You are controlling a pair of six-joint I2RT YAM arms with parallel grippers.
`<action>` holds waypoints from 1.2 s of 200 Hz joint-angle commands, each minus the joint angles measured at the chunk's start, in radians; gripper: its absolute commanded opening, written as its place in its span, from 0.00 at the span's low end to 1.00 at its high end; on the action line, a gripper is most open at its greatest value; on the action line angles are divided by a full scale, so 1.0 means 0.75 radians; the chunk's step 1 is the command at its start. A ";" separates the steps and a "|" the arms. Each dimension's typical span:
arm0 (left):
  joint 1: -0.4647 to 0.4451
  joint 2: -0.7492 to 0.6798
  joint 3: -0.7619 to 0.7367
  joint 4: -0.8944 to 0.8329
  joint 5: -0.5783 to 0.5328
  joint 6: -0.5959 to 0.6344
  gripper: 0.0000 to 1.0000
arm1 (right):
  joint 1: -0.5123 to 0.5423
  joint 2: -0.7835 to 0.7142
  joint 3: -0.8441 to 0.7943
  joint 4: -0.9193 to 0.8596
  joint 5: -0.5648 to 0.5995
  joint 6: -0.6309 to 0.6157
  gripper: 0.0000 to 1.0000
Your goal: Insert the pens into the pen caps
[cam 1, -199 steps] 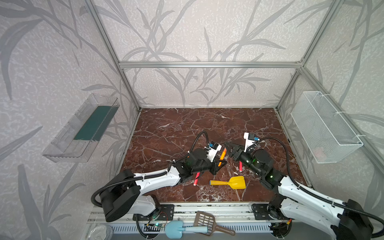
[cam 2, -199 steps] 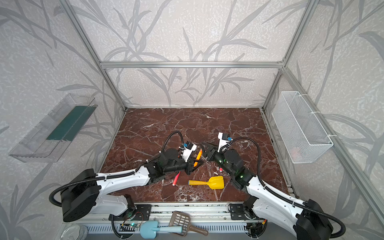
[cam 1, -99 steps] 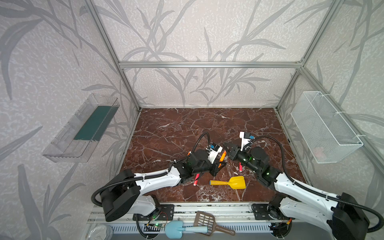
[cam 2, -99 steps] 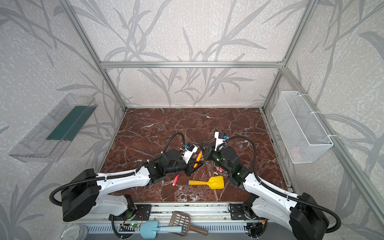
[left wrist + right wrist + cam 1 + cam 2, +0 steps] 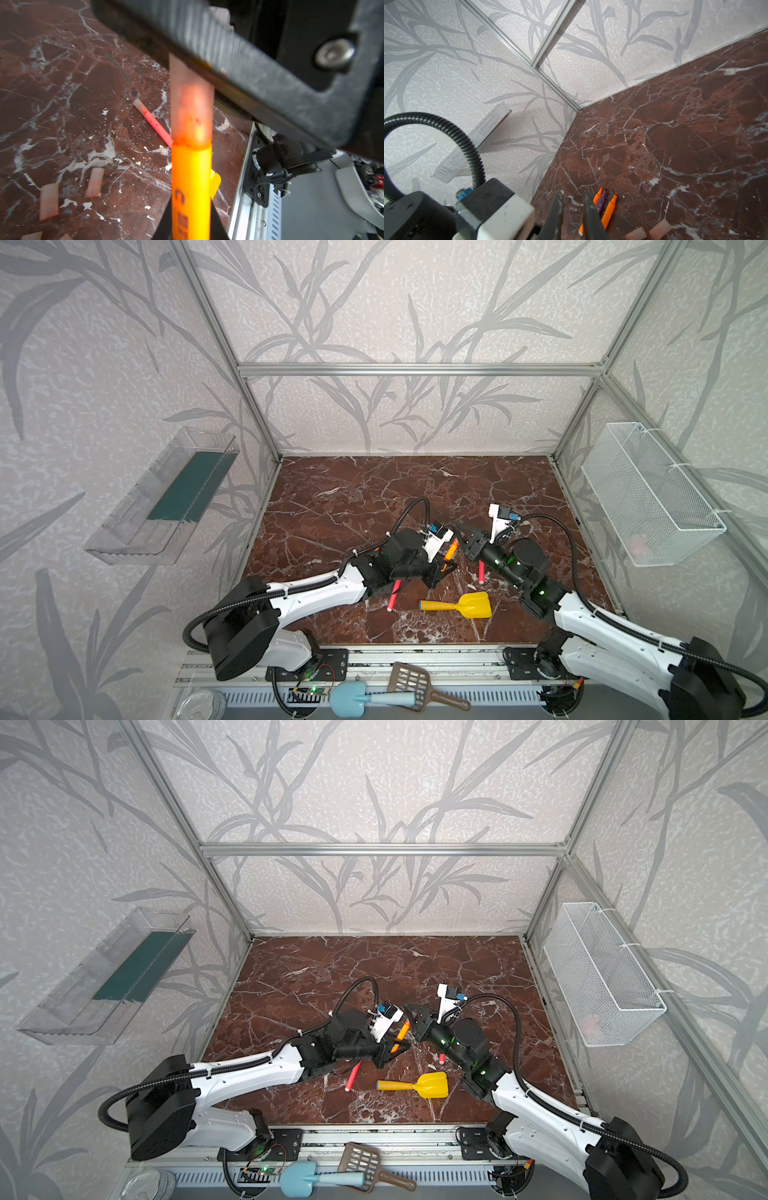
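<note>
My left gripper is shut on an orange pen, holding it tilted above the marble floor. A pinkish-tan pen cap sits on the pen's upper end. In both top views my right gripper is shut on the cap, and one of its fingers lies across the cap's top. A red-pink pen with a pale cap lies on the floor. Two loose caps lie nearby. Two orange pens and a purple pen lie side by side, next to two more caps.
A yellow toy shovel lies near the front edge. Another red-pink pen lies beside my left arm, and one more lies under my right arm. A clear bin hangs on the left wall and a wire basket on the right wall.
My right gripper has closed its jaws onto the top of the held pen. The left gripper has moved slightly right with the orange pen.
</note>
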 commanded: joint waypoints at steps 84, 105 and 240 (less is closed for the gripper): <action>-0.047 -0.054 0.079 0.072 -0.372 0.169 0.00 | 0.240 -0.075 -0.073 -0.280 0.042 -0.002 0.00; -0.091 -0.070 0.064 0.080 -0.505 0.219 0.00 | 0.249 -0.043 -0.056 -0.297 0.053 0.028 0.00; -0.033 -0.264 -0.007 0.158 -0.158 0.105 0.00 | 0.307 -0.146 -0.181 -0.066 0.043 -0.127 0.00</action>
